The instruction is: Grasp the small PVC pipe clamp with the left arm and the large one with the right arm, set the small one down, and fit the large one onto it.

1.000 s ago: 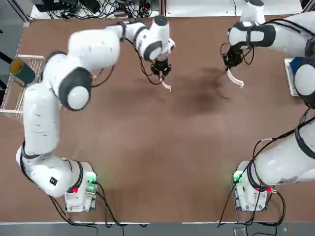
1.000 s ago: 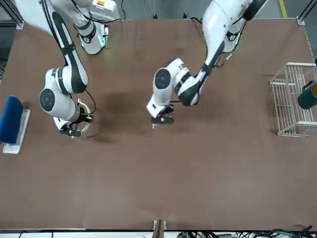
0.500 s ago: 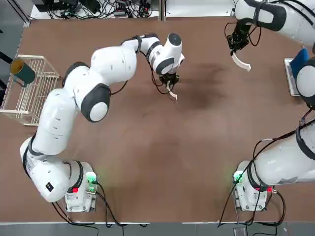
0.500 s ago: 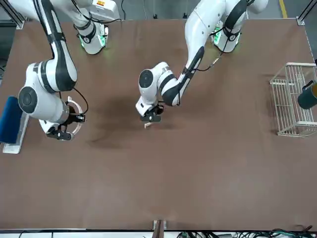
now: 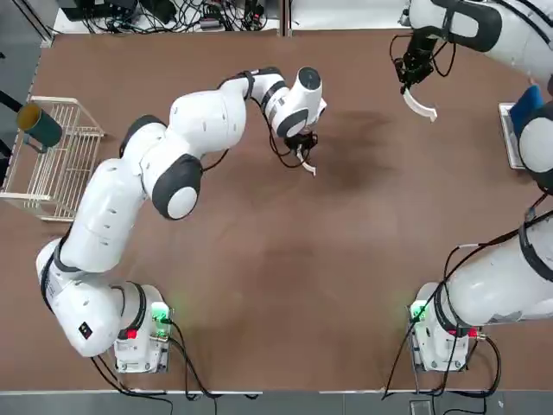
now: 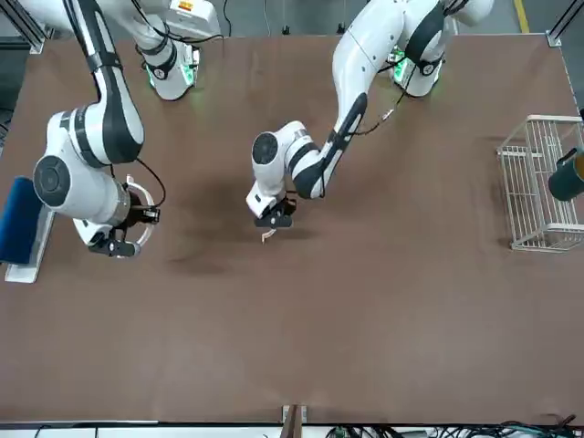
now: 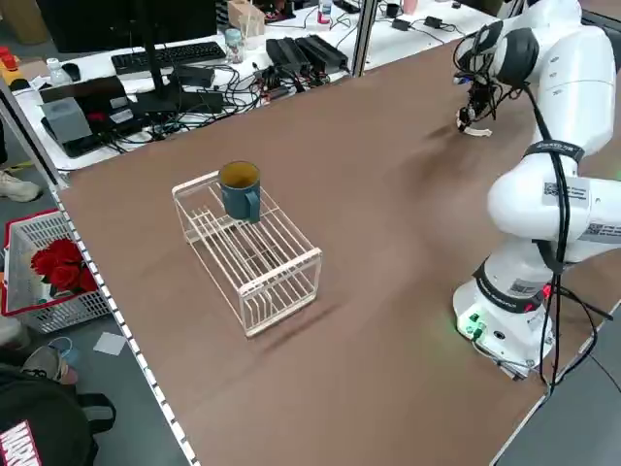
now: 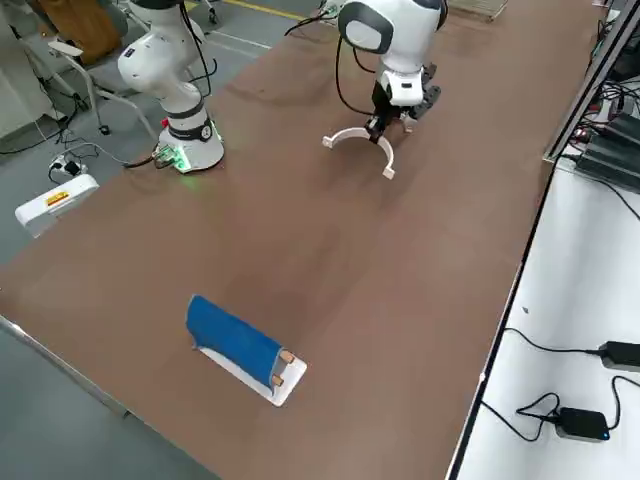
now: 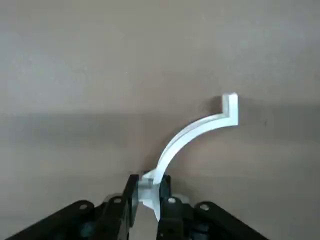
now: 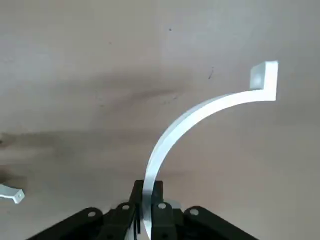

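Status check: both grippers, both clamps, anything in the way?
Left gripper shut on small PVC pipe clamp, low over mid-table. Right gripper shut on large clamp, at the far side. Table between them bare.

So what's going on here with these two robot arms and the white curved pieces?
Each arm is holding a white half-ring pipe clamp. The left gripper is shut on the small PVC pipe clamp, held low over the middle of the brown table. The right gripper is shut on the large one, off toward the robot's right at the far side. Neither clamp is set down yet, and they are well apart.
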`<state>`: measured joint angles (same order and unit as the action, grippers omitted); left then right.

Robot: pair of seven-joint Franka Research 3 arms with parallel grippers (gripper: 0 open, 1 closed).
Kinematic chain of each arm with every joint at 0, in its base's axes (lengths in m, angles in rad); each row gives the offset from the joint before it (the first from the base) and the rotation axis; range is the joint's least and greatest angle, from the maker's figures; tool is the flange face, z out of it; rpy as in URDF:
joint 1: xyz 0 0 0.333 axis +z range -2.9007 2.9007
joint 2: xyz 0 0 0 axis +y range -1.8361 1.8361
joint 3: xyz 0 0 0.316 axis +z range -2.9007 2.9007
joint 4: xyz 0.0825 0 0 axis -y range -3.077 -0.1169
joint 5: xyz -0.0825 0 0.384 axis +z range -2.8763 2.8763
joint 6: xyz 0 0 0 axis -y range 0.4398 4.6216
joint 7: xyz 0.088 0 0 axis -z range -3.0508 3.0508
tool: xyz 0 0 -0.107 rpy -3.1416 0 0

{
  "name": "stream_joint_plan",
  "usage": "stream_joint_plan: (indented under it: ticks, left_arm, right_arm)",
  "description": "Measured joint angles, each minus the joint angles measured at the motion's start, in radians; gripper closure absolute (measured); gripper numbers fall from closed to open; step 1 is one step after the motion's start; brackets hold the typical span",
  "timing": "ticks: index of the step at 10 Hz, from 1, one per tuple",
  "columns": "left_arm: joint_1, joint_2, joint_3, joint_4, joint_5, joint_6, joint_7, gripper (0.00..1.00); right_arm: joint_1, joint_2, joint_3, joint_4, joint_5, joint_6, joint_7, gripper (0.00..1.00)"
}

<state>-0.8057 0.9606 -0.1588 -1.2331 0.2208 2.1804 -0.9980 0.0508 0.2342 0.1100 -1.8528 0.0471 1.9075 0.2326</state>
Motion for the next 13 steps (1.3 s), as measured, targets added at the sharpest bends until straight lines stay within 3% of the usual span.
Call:
stream_joint_plan:
  ticks: [1, 3, 4, 6, 9, 11, 13]
  left_arm:
    - [0.000, 0.000, 0.000, 0.004, 0.000, 0.000, -0.001, 0.68]
    - [-0.001, -0.001, 0.000, 0.013, 0.000, -0.005, -0.002, 0.39]
    - [-0.001, -0.003, -0.001, 0.019, 0.000, -0.020, -0.004, 0.34]
    - [0.010, -0.044, -0.001, 0.034, -0.044, -0.096, -0.012, 0.30]
    - [0.071, -0.173, 0.004, -0.002, -0.059, -0.212, -0.045, 0.25]
    - [0.153, -0.291, 0.002, -0.106, -0.059, -0.252, 0.004, 0.25]
    - [0.237, -0.443, 0.003, -0.266, -0.042, -0.253, 0.063, 0.24]
  right_arm:
    - [0.000, 0.000, 0.011, 0.006, 0.003, -0.007, 0.005, 0.90]
    - [0.001, 0.000, 0.047, 0.019, 0.020, -0.008, 0.042, 0.90]
    - [0.002, 0.000, 0.067, 0.029, 0.033, -0.009, 0.067, 0.90]
    - [0.002, 0.000, 0.118, 0.047, 0.047, -0.009, 0.135, 0.90]
    - [0.003, 0.000, 0.169, 0.066, 0.093, -0.009, 0.201, 0.90]
    - [0.004, 0.004, 0.229, 0.082, 0.114, -0.007, 0.281, 0.90]
    - [0.021, 0.042, 0.330, 0.123, 0.113, 0.024, 0.406, 0.90]
